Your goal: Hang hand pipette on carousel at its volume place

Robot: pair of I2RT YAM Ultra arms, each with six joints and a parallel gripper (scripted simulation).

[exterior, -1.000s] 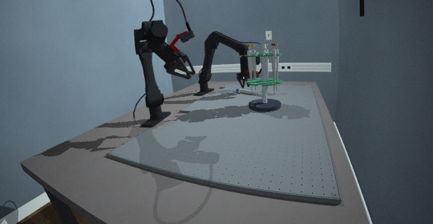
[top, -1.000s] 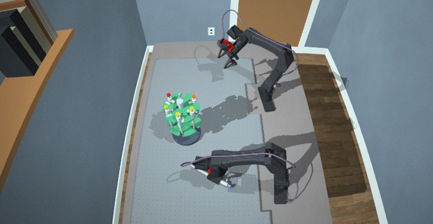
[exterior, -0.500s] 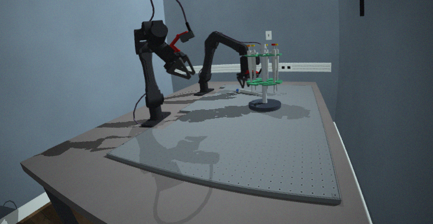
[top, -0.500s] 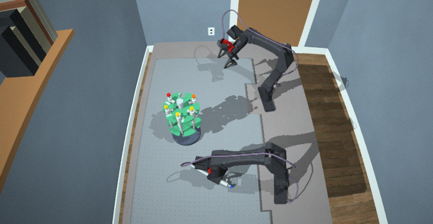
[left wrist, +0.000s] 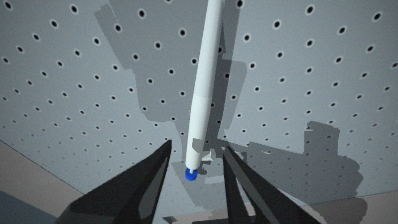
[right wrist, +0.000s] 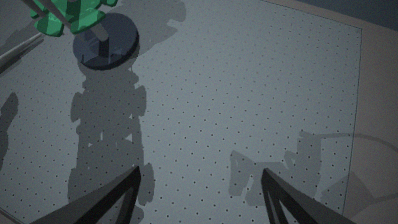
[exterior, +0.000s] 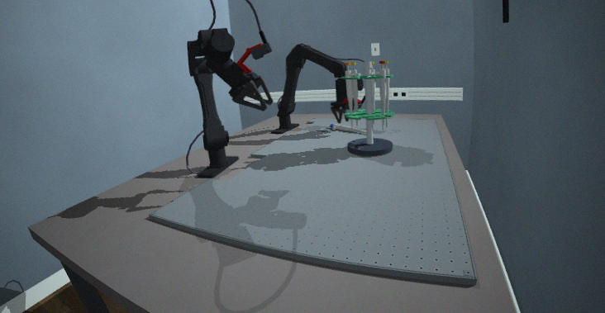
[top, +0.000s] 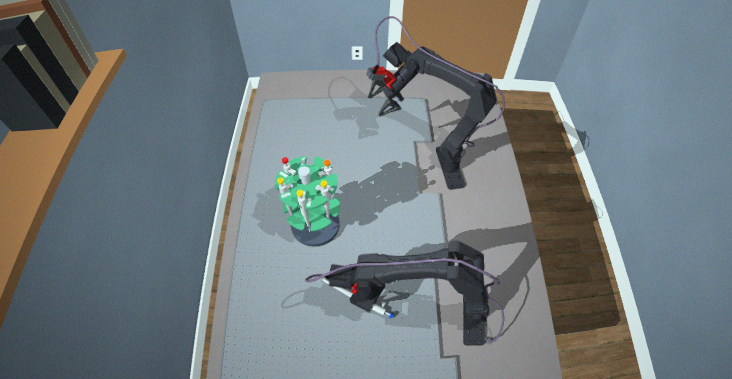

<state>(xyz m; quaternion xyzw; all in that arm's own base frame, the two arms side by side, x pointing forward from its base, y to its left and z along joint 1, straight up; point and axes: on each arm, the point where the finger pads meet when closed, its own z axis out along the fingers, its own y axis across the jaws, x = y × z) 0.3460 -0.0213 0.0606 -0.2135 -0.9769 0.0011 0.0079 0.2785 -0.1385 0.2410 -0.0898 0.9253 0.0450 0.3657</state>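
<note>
The hand pipette [top: 379,309] [exterior: 349,129] [left wrist: 202,110] lies on the perforated board, white with a blue push button [top: 390,315] [exterior: 331,125] [left wrist: 191,174]. Its finger hook shows beside the body near the button; the printed volume is not legible. My left gripper [exterior: 340,120] [left wrist: 198,147] is partly open above the pipette's button end, gripping nothing; the arm hides its fingers in the top view. The carousel [top: 315,235] [exterior: 369,143] [right wrist: 120,50] stands upright with green discs and pipettes with red, orange and yellow buttons. My right gripper [top: 374,106] [exterior: 268,106] [right wrist: 200,173] is wide open, empty and raised.
The perforated board [top: 286,335] [exterior: 381,226] [right wrist: 225,100] covers much of the table [top: 491,294] [exterior: 140,264]. The carousel stands between the left gripper and the right gripper's end of the board. A shelf [top: 76,141] with books is on the wall.
</note>
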